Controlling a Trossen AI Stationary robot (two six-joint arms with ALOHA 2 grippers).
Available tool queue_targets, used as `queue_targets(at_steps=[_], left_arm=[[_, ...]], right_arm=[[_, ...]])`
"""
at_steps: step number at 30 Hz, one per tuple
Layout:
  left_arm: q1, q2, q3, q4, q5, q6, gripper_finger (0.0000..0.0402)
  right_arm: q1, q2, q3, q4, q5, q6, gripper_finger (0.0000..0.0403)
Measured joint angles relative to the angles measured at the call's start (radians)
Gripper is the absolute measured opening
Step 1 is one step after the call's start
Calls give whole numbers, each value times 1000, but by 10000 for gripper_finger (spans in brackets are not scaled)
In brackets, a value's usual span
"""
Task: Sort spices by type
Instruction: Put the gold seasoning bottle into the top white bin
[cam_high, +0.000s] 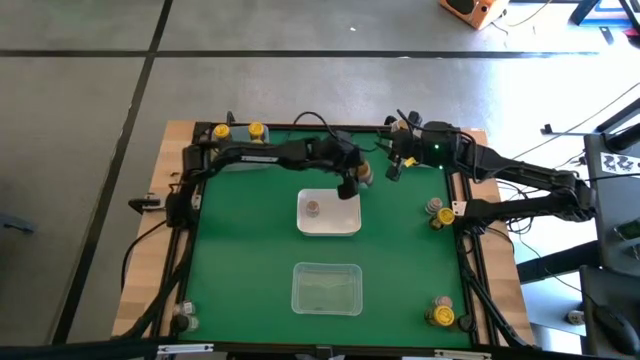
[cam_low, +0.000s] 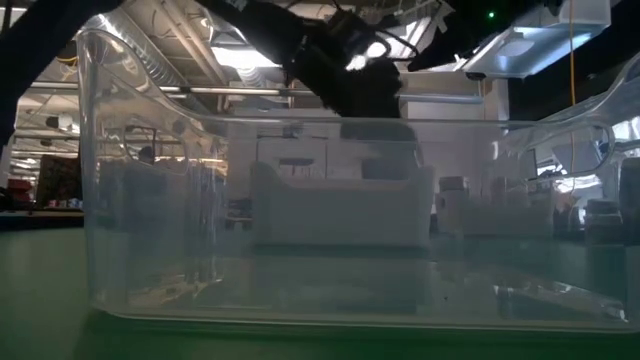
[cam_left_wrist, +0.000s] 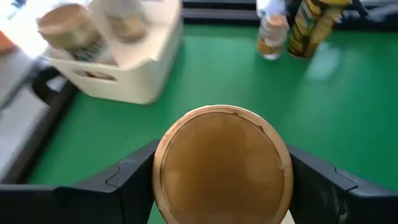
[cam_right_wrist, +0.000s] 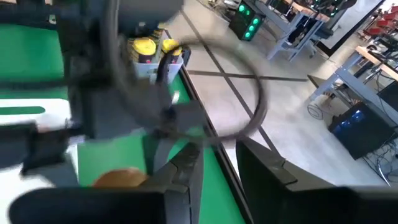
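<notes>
The left gripper (cam_high: 352, 184) hangs above the green mat just beyond the white rectangular plastic bin (cam_high: 329, 214), its fingers (cam_left_wrist: 134, 177) clamped on a small cylindrical jar with a tan lid (cam_left_wrist: 222, 163). One more tan-lidded jar (cam_high: 313, 208) lies inside that bin. The right gripper (cam_high: 397, 163) hovers near the mat's far right edge; whether it is closed or released cannot be told. Yellow-lidded jars (cam_high: 256, 130) stand at the far left corner. A clear plastic bin (cam_high: 326, 288) sits nearer.
</notes>
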Motion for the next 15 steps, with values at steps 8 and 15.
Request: queue_targets(at_steps=[8,15], left_arm=[[-5,38,0,-70,9,-5,280],[-7,38,-3,-74,9,-7,280]], right_arm=[[-1,8,0,-27,7,0,95],[-1,30,0,-32,0,0,95]])
